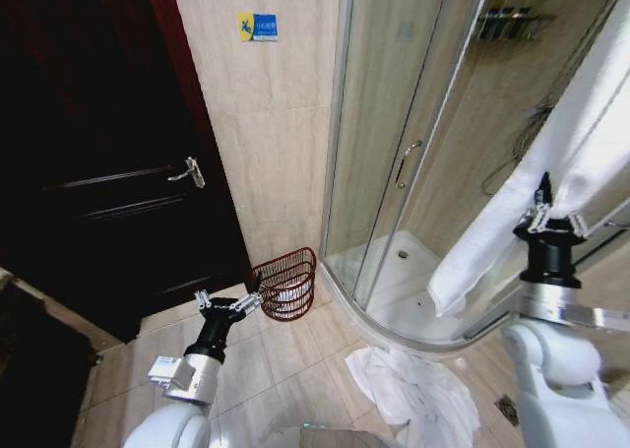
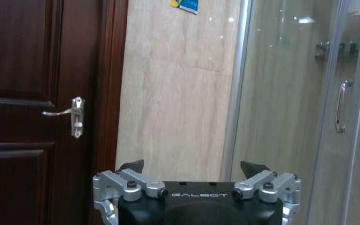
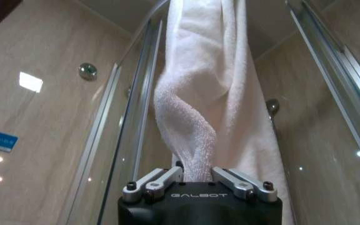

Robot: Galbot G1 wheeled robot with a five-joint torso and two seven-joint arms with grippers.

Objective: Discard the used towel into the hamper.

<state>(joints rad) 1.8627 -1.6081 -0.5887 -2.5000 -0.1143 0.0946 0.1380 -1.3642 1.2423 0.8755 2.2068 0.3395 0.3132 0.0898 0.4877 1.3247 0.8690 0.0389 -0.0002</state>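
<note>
The head view looks forward and down, tilted, from high over a bathroom floor [image 1: 295, 369], taking in the door [image 1: 108, 172] and shower [image 1: 413, 153]. The left wrist view sits low, facing the door handle [image 2: 73, 117] (also in the head view). The right wrist view looks steeply upward, close along a white towel [image 3: 198, 103].

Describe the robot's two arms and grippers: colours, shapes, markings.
Both arms have rounded white shells ending in black cylindrical wrists. The left gripper and right gripper have silver metal linkage fingers with dark screws, on black bases lettered GALBOT in the wrist views.
</note>
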